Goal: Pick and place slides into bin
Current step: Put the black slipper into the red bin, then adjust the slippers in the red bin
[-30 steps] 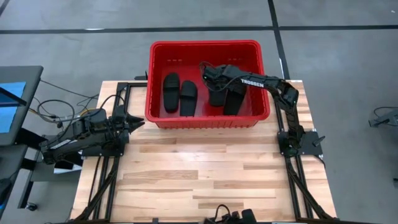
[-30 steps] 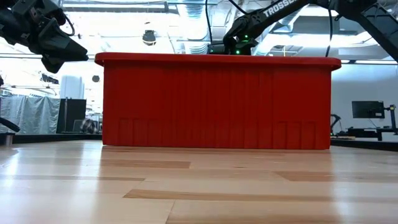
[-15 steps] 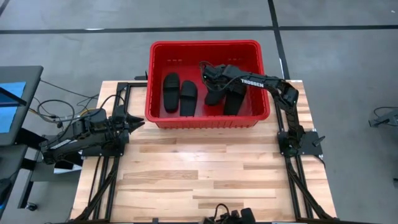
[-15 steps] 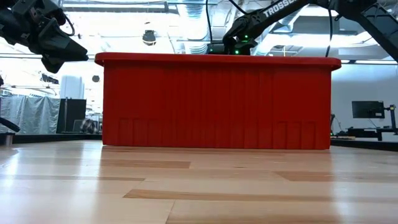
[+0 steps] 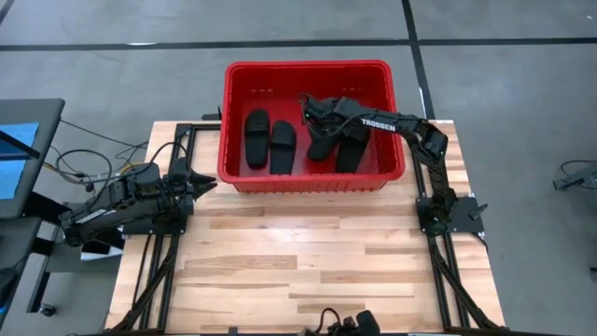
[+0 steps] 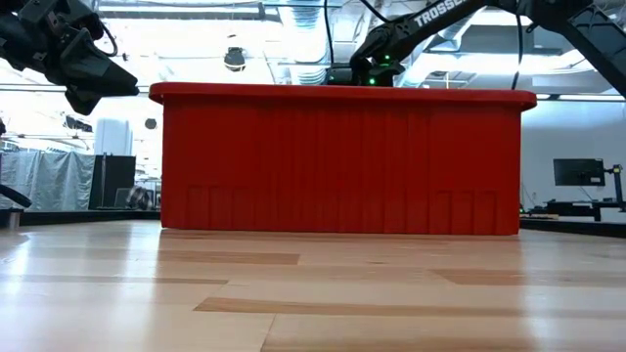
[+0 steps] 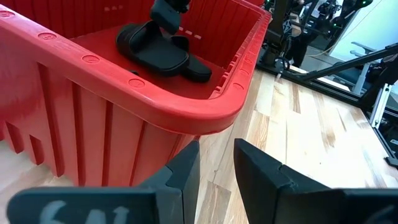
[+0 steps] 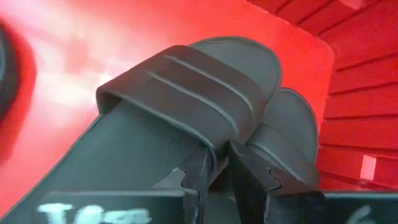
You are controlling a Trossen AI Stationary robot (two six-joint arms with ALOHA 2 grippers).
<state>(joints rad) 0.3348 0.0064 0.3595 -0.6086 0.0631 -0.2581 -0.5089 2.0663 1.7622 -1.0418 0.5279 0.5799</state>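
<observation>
Slides (image 5: 270, 142) all lie inside the bin (image 5: 309, 179), which stands at the far edge of the bench (image 5: 298, 261): from above we see one pair side by side toward the bin's left wall and a second pair toward its right wall, one of that pair tilted across its mate.

From bench height we see only the bin's red front wall and rim, with none of the slides, and both arms above it. Only the right wrist view shows the right pair close up: one strap fills the foreground, its toe overlapping the sandal beside it.

Our right claw (image 8: 219, 167) hangs inside the bin just over that tilted slide; its fingers (image 8: 186, 177) stand a narrow gap apart on either side of the strap's edge, and we cannot tell whether they press on it.

Our left claw (image 7: 216, 163) waits above the bench's left edge, just outside the bin's near left corner, its fingers narrowly parted and empty.

Against a second earlier, the sandal under the right claw has swung from straight to angled; the left arm has not moved.
</observation>
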